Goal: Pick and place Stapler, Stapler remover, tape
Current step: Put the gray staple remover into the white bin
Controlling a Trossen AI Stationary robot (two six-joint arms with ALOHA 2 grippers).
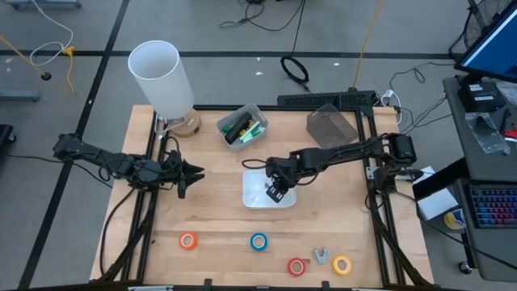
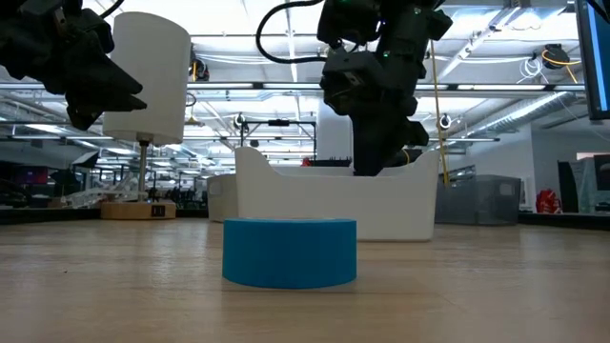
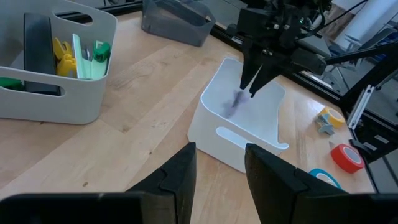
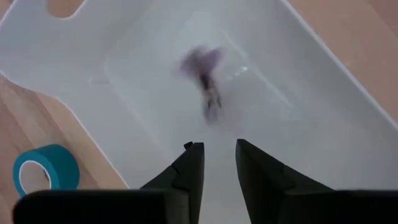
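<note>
My right gripper (image 1: 275, 192) hangs open over the white bin (image 1: 252, 200), fingers pointing steeply down, nothing between them (image 4: 219, 165). Below it in the bin is a small purple and dark thing (image 4: 205, 81), blurred; what it is I cannot tell. Along the near edge lie the tape rolls: orange (image 1: 187, 240), blue (image 1: 258, 241), red (image 1: 297, 266) and yellow (image 1: 342, 264). A small grey claw-shaped piece (image 1: 321, 256), maybe a stapler remover, lies between red and yellow. My left gripper (image 1: 194, 172) waits open at the table's left. No stapler is plainly in view.
A grey bin (image 1: 242, 127) with a black item and green and yellow bits stands at the far middle. A dark clear bin (image 1: 331, 125) is at the far right, a white lamp (image 1: 161, 77) at the far left. Bare wood lies between the bins and the tape rolls.
</note>
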